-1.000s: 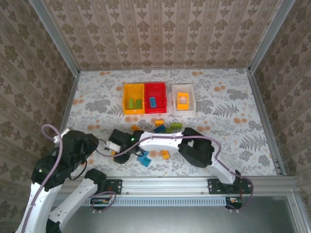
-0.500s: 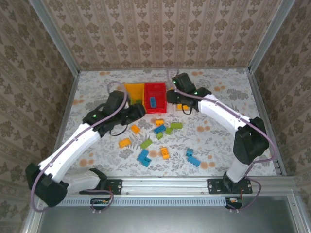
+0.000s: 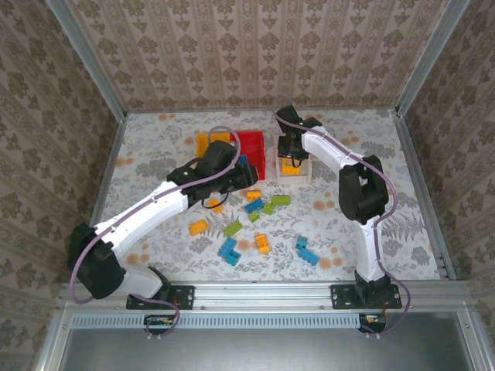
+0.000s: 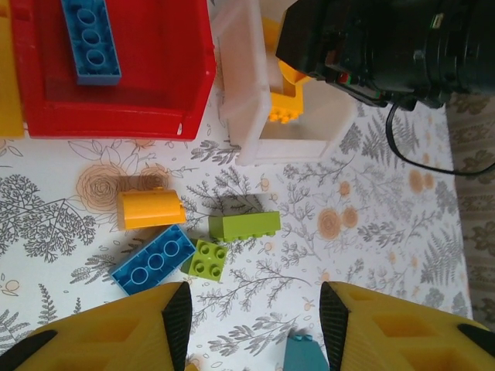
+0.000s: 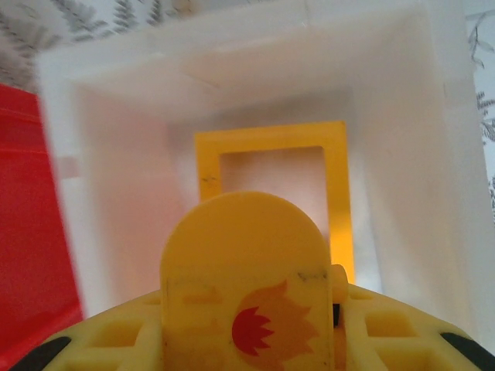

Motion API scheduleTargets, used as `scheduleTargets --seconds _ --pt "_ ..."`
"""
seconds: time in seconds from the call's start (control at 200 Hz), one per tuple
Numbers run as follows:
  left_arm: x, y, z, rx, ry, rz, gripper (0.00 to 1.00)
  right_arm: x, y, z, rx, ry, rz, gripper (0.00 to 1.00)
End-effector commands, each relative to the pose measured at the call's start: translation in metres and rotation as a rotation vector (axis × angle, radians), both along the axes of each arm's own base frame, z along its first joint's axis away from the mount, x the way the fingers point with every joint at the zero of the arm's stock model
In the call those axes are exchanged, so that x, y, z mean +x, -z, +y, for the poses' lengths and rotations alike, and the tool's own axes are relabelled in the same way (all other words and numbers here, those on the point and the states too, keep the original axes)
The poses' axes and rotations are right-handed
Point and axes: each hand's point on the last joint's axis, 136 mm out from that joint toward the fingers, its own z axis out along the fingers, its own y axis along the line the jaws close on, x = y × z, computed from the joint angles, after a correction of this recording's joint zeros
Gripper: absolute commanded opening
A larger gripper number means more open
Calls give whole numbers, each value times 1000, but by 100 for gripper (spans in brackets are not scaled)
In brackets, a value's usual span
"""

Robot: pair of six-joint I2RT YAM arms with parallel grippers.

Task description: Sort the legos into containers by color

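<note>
My right gripper (image 3: 289,157) hangs over the white bin (image 3: 307,157), shut on a rounded orange lego (image 5: 246,270) with a flame print. An orange frame piece (image 5: 271,139) lies in the white bin (image 5: 433,116). My left gripper (image 3: 246,176) is open with nothing between its fingers (image 4: 178,318), in front of the red bin (image 3: 252,142). That bin holds a blue brick (image 4: 91,40). Below the left gripper (image 4: 255,328) lie an orange brick (image 4: 150,209), a long lime brick (image 4: 244,226), a square lime brick (image 4: 209,260) and a blue brick (image 4: 153,260).
The yellow bin (image 3: 203,144) is partly hidden by the left arm. Several loose bricks lie nearer the front: orange (image 3: 199,227), lime (image 3: 232,229), blue (image 3: 227,249), orange (image 3: 263,244) and blue (image 3: 306,251). Patterned walls close in the table.
The right arm swung from the front bricks up to the bins and now holds its orange lego over the white bin. The left arm reached out and moved right, from the front left of the table towards the red bin.
</note>
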Motion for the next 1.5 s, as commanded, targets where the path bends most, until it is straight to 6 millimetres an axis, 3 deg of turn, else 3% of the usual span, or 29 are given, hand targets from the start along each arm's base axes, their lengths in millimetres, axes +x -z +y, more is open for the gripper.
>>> scheduleTargets --seconds 0.0,0.16,0.345,0.635,0.775,0.86,1.045,1.185,1.285,1.495 --pt "6 2 -7 40 22 -38 50 -2 0 -13 -29 43 32 44" --pt "3 26 -2 129 42 -11 49 -1 -12 -9 -7 22 2 55" --pt "-2 49 8 218 60 7 49 -4 -50 -1 33 -6 -74 61" --pt "-7 78 14 352 153 16 48 -32 -121 7 141 -36 -224 51" --pt "-12 85 23 466 277 -1 48 -68 -142 12 220 -108 -302 51" --pt "-27 86 30 487 359 18 48 -97 -148 24 292 -198 -341 53" --pt "-71 107 53 545 480 84 52 -172 -142 60 405 -420 -330 63" --pt "-74 127 66 662 521 95 55 -219 -141 90 553 -542 -312 71" --pt "-68 140 66 711 550 104 57 -239 -142 96 625 -549 -311 72" --pt "-70 160 61 753 650 182 58 -259 -134 81 635 -480 -312 73"
